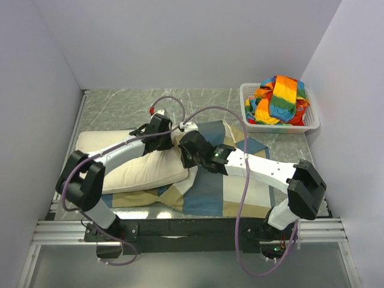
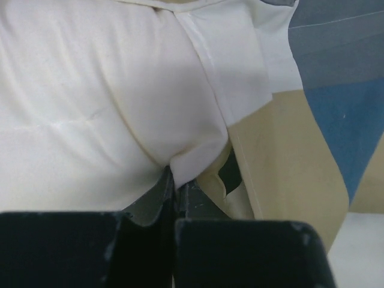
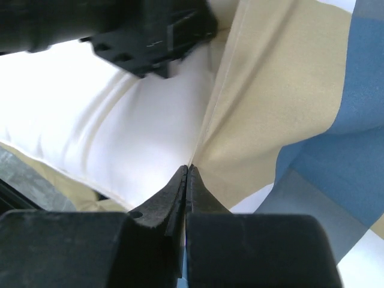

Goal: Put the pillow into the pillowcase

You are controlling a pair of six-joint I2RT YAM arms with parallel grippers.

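Note:
The cream-white pillow (image 1: 141, 168) lies at the left of the table, its right end resting on the pillowcase (image 1: 225, 186), which has blue, tan and off-white blocks. My left gripper (image 1: 163, 133) is at the pillow's right end. In the left wrist view the left gripper (image 2: 178, 180) is shut, with a fold of the white pillow (image 2: 108, 108) pinched between its tips, beside the tan pillowcase (image 2: 288, 162). My right gripper (image 1: 191, 150) sits just beside it. In the right wrist view the right gripper (image 3: 188, 169) is shut on the tan hem of the pillowcase (image 3: 270, 120), against the pillow (image 3: 120, 126).
A white basket (image 1: 311, 123) holding a rainbow-striped cloth (image 1: 279, 99) stands at the back right. Grey walls close in the table on the left, back and right. Purple cables (image 1: 240, 120) loop over both arms. The grey marbled tabletop (image 1: 120, 108) shows behind the pillow.

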